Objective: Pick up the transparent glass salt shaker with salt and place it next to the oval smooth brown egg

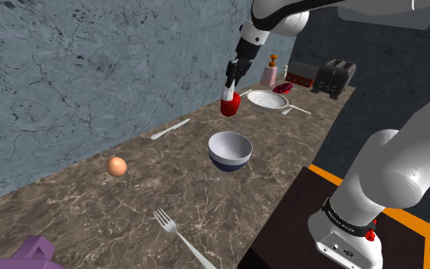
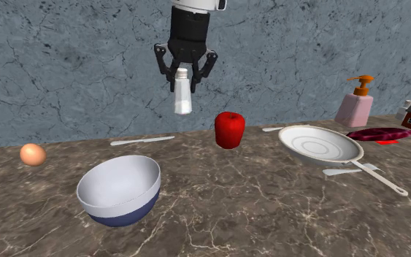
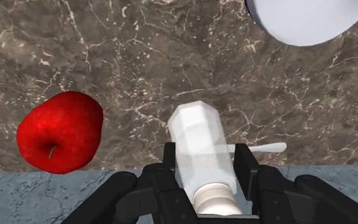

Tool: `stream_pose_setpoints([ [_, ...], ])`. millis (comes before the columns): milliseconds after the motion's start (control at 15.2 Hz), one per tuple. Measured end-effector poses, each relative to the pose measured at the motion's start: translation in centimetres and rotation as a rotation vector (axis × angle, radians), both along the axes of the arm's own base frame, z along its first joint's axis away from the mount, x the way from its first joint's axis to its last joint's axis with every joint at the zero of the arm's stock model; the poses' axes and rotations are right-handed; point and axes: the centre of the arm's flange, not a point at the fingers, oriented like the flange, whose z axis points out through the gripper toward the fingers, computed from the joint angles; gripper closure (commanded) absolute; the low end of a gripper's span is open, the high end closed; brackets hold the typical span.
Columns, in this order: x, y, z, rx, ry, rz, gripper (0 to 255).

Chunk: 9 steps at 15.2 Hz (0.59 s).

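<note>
Second exterior view has the all-black two-finger gripper [image 2: 185, 73] hanging high above the brown marbled desk [image 2: 269, 219], and its fingers are clamped on the pale, whitish faceted salt shaker [image 2: 183, 98], so the shaker is airborne, well clear of the surface! It hangs between the shiny red apple [image 2: 229, 130] and the white bowl with a dark blue outside [image 2: 116, 210], above and behind both. Over to the wrist view: the fingers [image 3: 169, 159] pinch the shaker [image 3: 199, 140] on opposite flat sides of its upper body, just under the silvery cap, with the faceted base poking out beyond the fingertips toward the desk. That puts the long axis close to vertical, cap up, base down, with perhaps a slight lean. It looks like a light, stiff little thing, but smooth-walled and probably slippery, and I'd guess breakable if it drops, so that hold across the flat facets reads as the sensible one; a pinch on the rounded cap would risk a twist. The target, the smooth oval tan-brown egg [image 2: 32, 154], sits far off toward this view's right, well apart from the shaker, with the bowl in between. My call: the lift is done, the carry past the bowl comes next, and the set-down needs care, since a nudged egg will roll.
</note>
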Motion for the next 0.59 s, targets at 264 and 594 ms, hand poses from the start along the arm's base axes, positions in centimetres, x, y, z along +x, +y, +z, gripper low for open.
stream_pose_setpoints([
  [264,1.2,5.0,0.2,-0.001,0.0,0.0,255],
  [594,3.0,11.4,0.0,-0.001,0.0,0.0,255],
])
